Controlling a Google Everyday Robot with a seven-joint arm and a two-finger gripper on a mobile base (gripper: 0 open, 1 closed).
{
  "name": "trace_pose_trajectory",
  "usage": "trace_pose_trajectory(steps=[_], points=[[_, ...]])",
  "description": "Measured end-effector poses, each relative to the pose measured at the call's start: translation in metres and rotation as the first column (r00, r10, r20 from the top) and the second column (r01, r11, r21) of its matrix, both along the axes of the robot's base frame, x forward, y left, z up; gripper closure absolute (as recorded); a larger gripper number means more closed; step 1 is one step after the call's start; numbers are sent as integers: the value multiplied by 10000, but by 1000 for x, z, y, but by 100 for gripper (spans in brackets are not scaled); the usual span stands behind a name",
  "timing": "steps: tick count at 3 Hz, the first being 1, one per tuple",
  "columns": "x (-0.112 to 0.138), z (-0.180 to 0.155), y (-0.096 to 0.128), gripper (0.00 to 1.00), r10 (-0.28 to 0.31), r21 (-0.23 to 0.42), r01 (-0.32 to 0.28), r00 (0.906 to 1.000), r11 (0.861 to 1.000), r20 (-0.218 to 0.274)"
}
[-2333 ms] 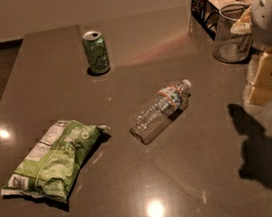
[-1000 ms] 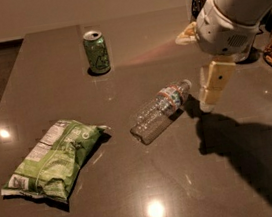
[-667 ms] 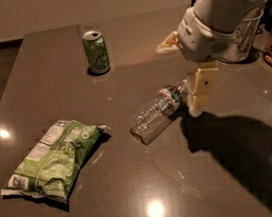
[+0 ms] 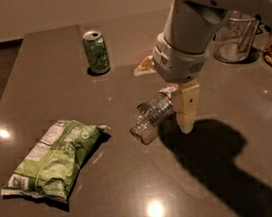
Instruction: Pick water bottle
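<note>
Hanging over the glossy brown table (image 4: 57, 86), gripper (image 4: 164, 99) sits beside water bottle (image 4: 151, 118).

Gripper (image 4: 171, 101) has moved, seemingly onto water bottle (image 4: 150, 119) neck.

Dim, probably overhead light; glare spots on table (image 4: 46, 82); gripper (image 4: 166, 89) at water bottle (image 4: 151, 118) casts heavy shadow.

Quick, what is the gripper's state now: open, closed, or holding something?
Gripper: open, low over the table at the cap end of the bottle, not gripping it.
</note>
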State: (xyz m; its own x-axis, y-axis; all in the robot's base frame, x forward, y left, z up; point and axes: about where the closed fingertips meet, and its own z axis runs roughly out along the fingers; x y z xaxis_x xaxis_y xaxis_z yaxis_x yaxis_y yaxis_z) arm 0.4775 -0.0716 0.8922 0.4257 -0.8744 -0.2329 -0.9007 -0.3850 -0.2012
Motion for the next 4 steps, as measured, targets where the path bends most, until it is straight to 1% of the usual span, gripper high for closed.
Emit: trace_pose_trajectory(steps=[1, 2, 3, 4], points=[[-5, -15, 2, 0, 392, -575, -399, 9991, 9976, -136], [-4, -33, 2, 0, 504, -994, -529, 9984, 9936, -268], [6, -46, 3, 0, 403, -1218, -433, 9988, 9916, -270], [14, -51, 2, 18, 291, -1302, -329, 9991, 9909, -309]])
